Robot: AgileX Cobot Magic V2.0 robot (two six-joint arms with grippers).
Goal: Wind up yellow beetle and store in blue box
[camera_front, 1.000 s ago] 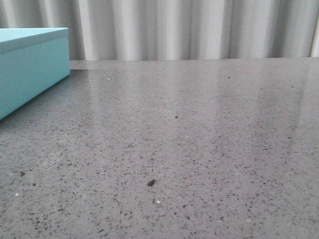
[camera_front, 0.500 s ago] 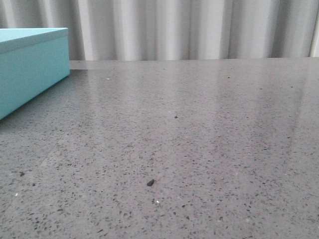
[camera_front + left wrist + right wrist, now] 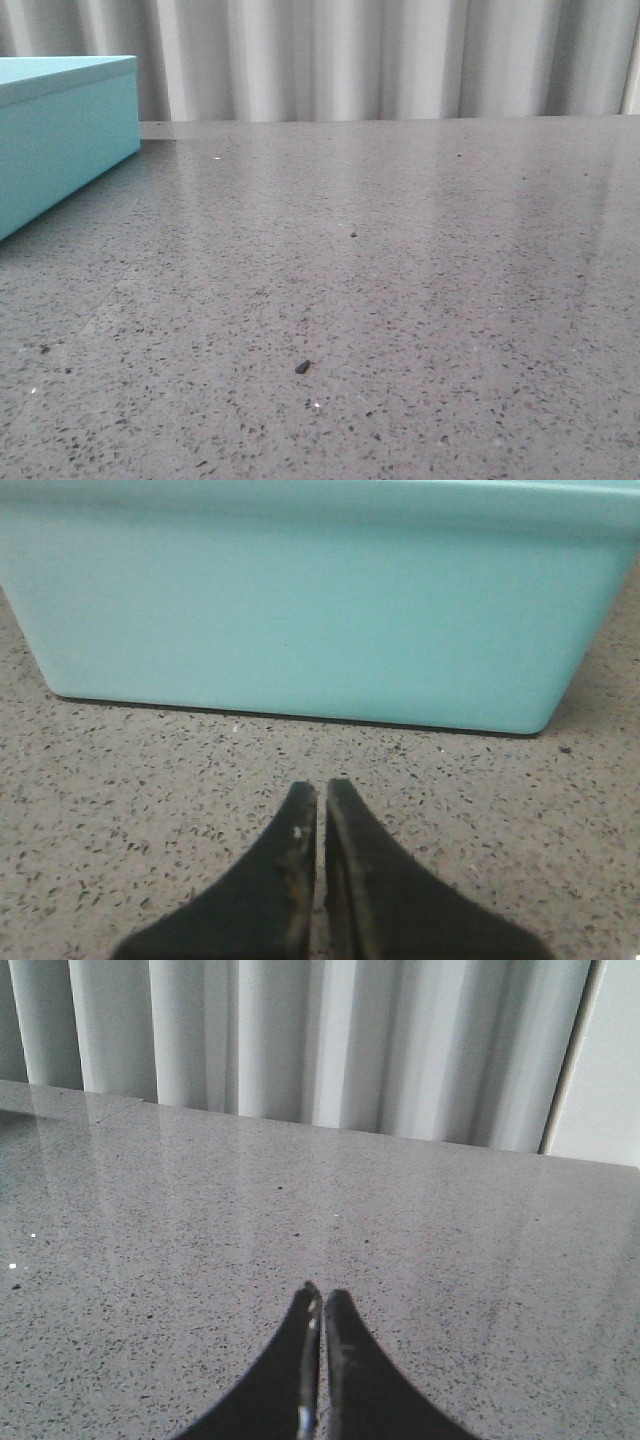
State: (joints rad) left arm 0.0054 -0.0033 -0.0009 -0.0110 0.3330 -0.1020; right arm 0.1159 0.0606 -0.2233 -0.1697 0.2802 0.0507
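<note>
1. Blue box sits at the table's far left, lid on; yellow beetle not visible in any view.
2. Left gripper pressed together, empty, just in front of the box's side.
3. Right gripper also closed, empty, over bare table.
4. Table is grey speckled stone, glossy.
5. Pleated grey curtain behind.

Speckled grey table, blue box on it
</note>
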